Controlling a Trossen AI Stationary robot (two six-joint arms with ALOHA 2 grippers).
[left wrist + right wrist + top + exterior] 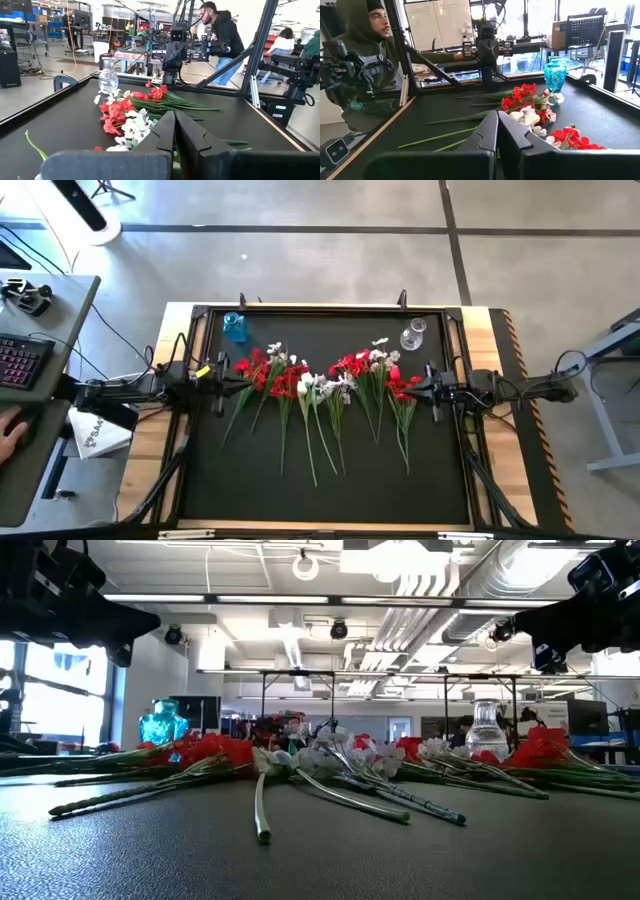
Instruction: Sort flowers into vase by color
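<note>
The left gripper point(218, 370) sits at the left edge of the black mat point(340, 470) in the high view, and its fingers point(162, 132) are pressed together with nothing between them. The right gripper point(430, 387) sits at the mat's right edge; its fingers point(487, 132) are likewise closed tight and hold nothing. Neither touches a flower.

The flowers point(320, 385) lie in a loose row across the middle of the mat, red and white blooms mixed, green stems pointing toward the bottom of the frame. In the low view they form a band across the centre of the frame point(330, 765), with several stems running toward the camera.

A blue vase point(234, 327) stands in the upper left part of the mat and a clear glass vase point(413, 335) in the upper right; both are upright and hold no flowers.

The mat lies on a wooden table point(150, 450). At the far left of the high view there is a desk with a keyboard point(22, 360) and a person's hand point(12, 428). The right wrist view shows a person in a hooded top point(367, 55) beside the table, and the left wrist view shows another person point(222, 37) standing beyond it.
</note>
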